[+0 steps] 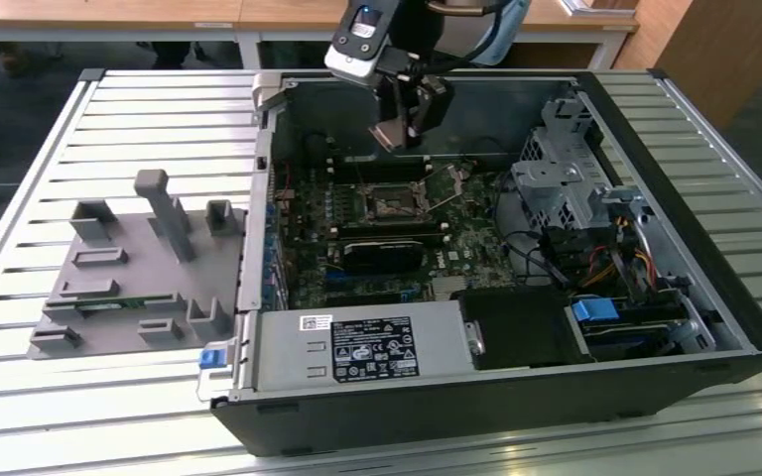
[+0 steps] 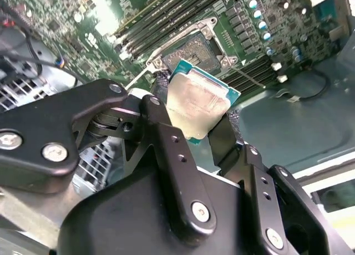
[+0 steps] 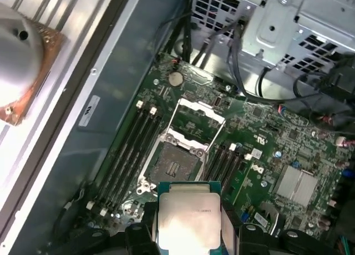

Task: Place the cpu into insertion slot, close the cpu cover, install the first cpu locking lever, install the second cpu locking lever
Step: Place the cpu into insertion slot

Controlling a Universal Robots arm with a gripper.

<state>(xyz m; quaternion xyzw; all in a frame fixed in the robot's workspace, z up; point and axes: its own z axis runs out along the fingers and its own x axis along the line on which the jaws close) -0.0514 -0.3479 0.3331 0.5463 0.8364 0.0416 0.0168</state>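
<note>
My gripper (image 1: 399, 131) hangs inside the open computer case, shut on the cpu (image 1: 393, 135), a flat square chip with a silvery top. In both wrist views the black fingers clamp the cpu (image 2: 199, 102) (image 3: 186, 219) by two opposite edges. The insertion slot (image 1: 388, 201) lies on the green board, lower than the chip and a little toward the case's front. Its dark square (image 3: 175, 166) (image 2: 194, 47) is bare. The cpu cover (image 3: 202, 110) is swung open and lies back to the right of the slot. A thin locking lever (image 1: 450, 193) stands up beside the slot.
Long black memory slots (image 3: 130, 149) run along both sides of the socket. A black module (image 1: 381, 253) sits in front of it. A metal drive cage (image 1: 567, 188) with cables fills the exterior view's right. The power supply (image 1: 354, 347) is in front. A grey fixture (image 1: 143, 268) rests on the slatted table.
</note>
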